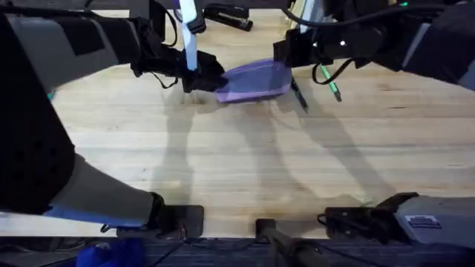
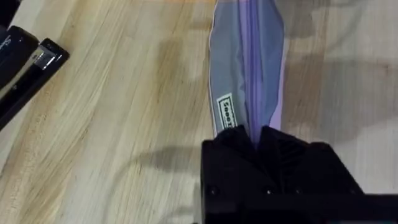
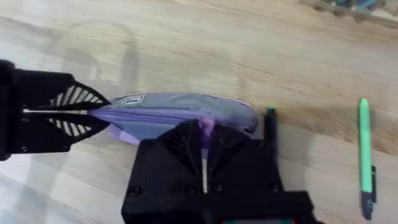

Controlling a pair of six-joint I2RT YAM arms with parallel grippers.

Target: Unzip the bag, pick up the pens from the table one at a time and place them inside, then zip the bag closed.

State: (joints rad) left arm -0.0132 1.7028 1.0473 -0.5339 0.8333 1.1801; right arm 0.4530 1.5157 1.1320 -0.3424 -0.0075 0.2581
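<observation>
The lavender bag (image 1: pixel 256 80) is held up above the far middle of the table (image 1: pixel 237 163). My left gripper (image 1: pixel 199 76) is shut on the bag's left end. The left wrist view shows its fingers (image 2: pixel 280 146) pinching the fabric at the zipper line of the bag (image 2: pixel 245 68). My right gripper (image 3: pixel 204 134) is shut on the pink zipper pull of the bag (image 3: pixel 180 112) near its right end, and appears in the overhead view (image 1: pixel 286 59). The green pen (image 1: pixel 329 81) (image 3: pixel 365 155) lies right of the bag. The dark pen (image 1: pixel 299 96) (image 3: pixel 271 121) lies near the bag's right end.
A black stapler-like object (image 2: pixel 25 62) lies on the wood beyond the bag's left end. Another dark object (image 1: pixel 230 16) rests at the table's far edge. The near half of the tabletop is bare wood.
</observation>
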